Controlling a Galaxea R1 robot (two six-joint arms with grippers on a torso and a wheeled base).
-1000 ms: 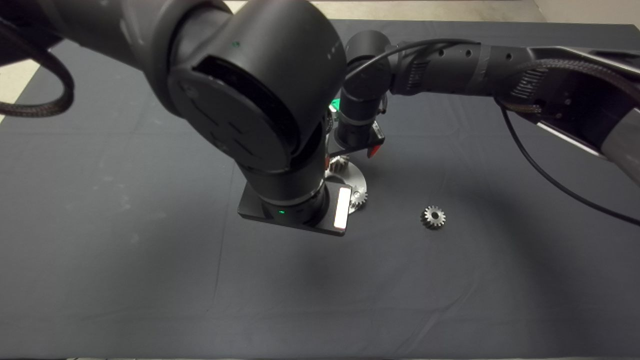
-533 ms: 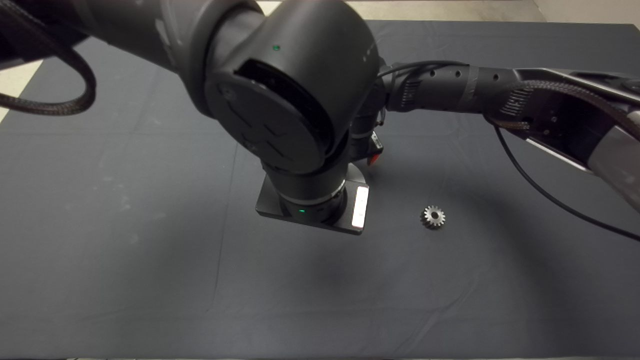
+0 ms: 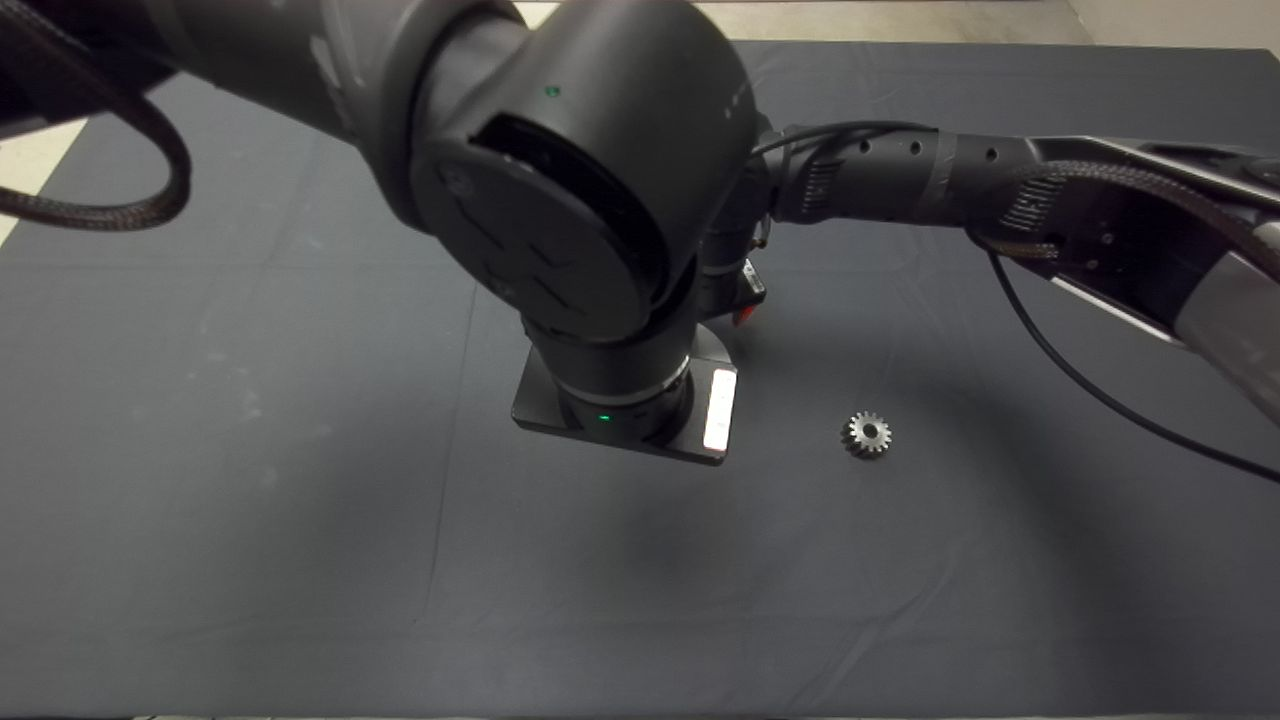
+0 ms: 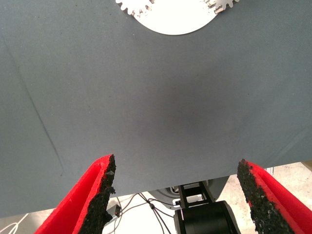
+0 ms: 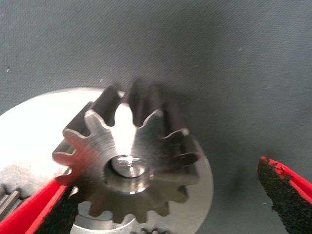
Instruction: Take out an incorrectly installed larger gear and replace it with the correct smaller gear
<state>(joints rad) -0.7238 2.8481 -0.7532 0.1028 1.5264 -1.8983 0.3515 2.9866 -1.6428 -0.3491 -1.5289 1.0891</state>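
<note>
The right gripper hangs low over the round metal base plate, and its two red fingers stand wide apart. The larger gear sits between them on a shiny pin that shows in its centre hole. One pad is very close to the teeth of this gear, maybe touching; I cannot tell. The other pad is well apart from it, with bare dark mat between. So this gripper holds nothing now, and the larger gear is on the plate. The teeth of a small silvery gear show just beside the near finger, at the plate's rim.

The left gripper hovers above the mat with its fingers spread wide and nothing between them. Ahead of it, well apart, lies the edge of the pale base plate with the teeth of two small gears on it.

In the head view the left arm covers most of the plate and part of the right gripper. The smaller gear lies flat on the mat, alone, well apart from both grippers, on the right arm's side
</note>
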